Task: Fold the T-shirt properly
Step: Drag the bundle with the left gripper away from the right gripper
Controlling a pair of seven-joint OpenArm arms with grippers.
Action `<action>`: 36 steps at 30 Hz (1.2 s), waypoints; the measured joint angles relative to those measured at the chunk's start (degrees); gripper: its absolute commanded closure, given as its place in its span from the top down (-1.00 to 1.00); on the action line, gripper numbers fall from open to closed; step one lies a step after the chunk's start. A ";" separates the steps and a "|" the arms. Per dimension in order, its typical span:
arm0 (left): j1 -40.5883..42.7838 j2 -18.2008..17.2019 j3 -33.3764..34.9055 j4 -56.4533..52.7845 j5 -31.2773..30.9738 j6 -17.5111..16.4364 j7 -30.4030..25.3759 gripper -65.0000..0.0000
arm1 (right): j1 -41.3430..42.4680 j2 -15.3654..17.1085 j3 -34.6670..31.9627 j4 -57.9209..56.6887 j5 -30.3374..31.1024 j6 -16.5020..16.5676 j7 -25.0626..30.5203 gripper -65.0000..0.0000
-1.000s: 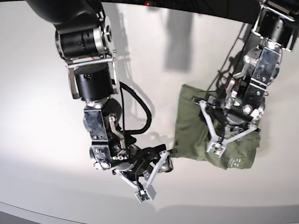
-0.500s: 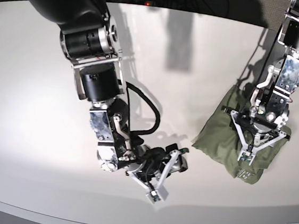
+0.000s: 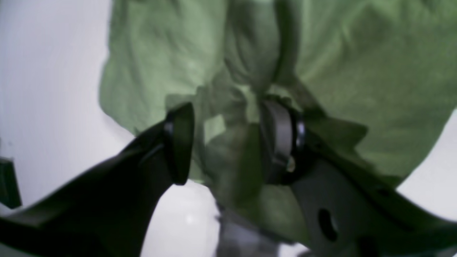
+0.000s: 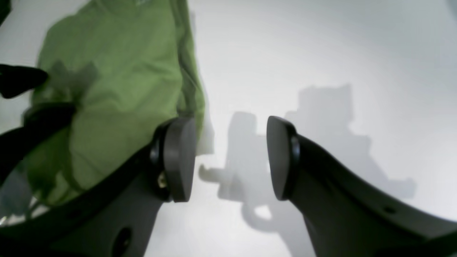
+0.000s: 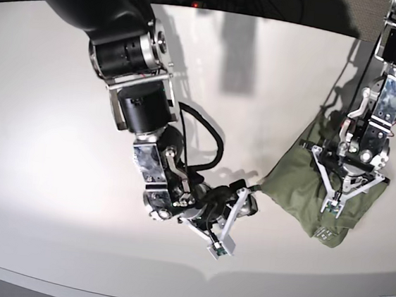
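1. A white bench [image 5: 53, 176] fills the room's view, with two dark robot arms reaching over it from the far side.
2. The T-shirt [image 5: 300, 191], sage green and wrinkled, lies bunched in a compact heap on the bench's near right part (a small white-printed label patch [image 5: 325, 234] shows at its near edge).
3. The left tool [image 5: 340, 194] sits down on the middle of the T-shirt. In its wrist view the two dark pads [image 3: 180, 142] stand apart with a raised ridge of green cloth between them; one pad touches the fabric, the other shows a sliver of gap, so I cannot tell if the cloth is truly pinched.
4. The right tool [image 5: 236, 220] is low over the bench, just beside the T-shirt's left corner. Its wrist view shows the pads [image 4: 178, 160] spread wide with only bare white bench and shadow between them; the cloth's edge lies next to one pad, ungrasped.
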 measured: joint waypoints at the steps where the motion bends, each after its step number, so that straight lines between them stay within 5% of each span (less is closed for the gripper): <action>1: 0.00 0.00 0.00 0.00 -0.28 0.02 0.00 -0.09 | 0.00 0.04 -0.31 -0.61 -1.01 -0.02 0.09 -0.03; 7: 0.02 -0.07 0.00 0.00 -0.24 -0.52 -0.31 -0.09 | -0.02 -0.04 -5.79 -2.82 -1.16 0.76 -2.89 -0.03; 11: 0.24 -1.16 0.09 0.00 2.67 -6.75 -4.07 -0.09 | -0.48 0.00 -7.69 -2.86 -1.05 1.14 -4.04 -0.03; 17: 0.72 -7.37 0.02 -0.02 -4.52 -4.90 -6.08 -0.09 | 0.09 -0.02 -7.69 -2.82 -0.68 1.14 -3.39 -0.03; 22: 1.66 -7.13 0.09 -3.58 -7.28 -5.01 -9.42 -0.09 | 0.48 0.07 -7.69 -2.12 -0.70 1.14 -3.54 -0.03; 27: 1.40 -7.10 0.09 -10.60 -0.11 -5.11 -15.41 -0.09 | 0.79 -0.02 -7.69 0.72 0.22 1.14 -5.53 -0.03; 36: -2.95 -7.48 0.09 -15.23 2.71 -5.18 -16.13 -0.09 | 0.79 0.00 -7.69 0.92 3.17 1.14 -5.64 -0.03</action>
